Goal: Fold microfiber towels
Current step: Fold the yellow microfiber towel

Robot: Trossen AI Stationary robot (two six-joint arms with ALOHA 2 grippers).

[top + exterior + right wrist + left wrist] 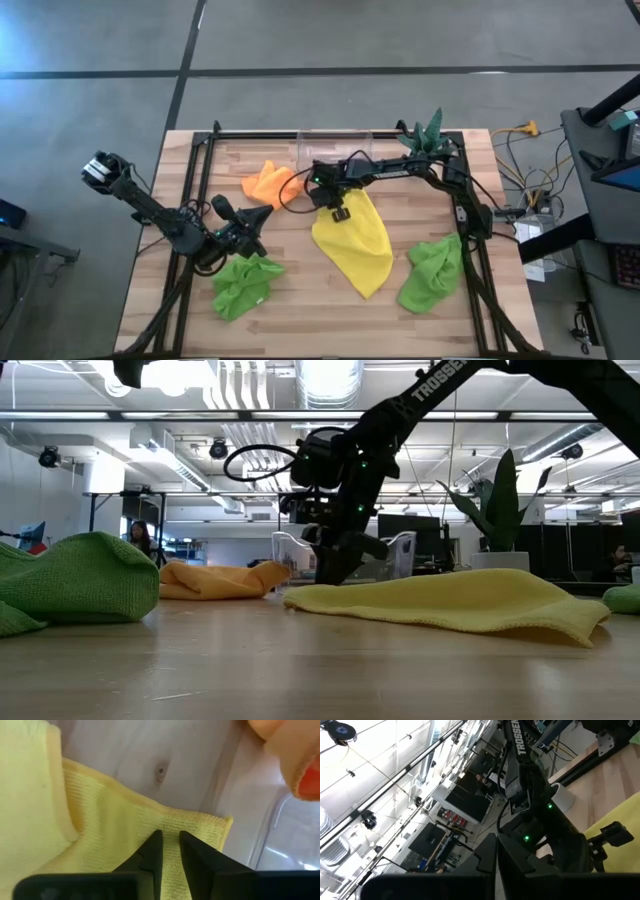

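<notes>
Right gripper (171, 851) closing on yellow towel (125, 835) near its corner, cloth not yet pinched between jaws. Left gripper (262, 217) clenched, empty.

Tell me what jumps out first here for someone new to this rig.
The yellow towel spread mid-table, with the right tool down on its far corner, fingers closing on the fabric edge. Crumpled lime green towels sit at the near left and near right, an orange towel at the far side. The left tool waits, shut, above the left green towel.
</notes>
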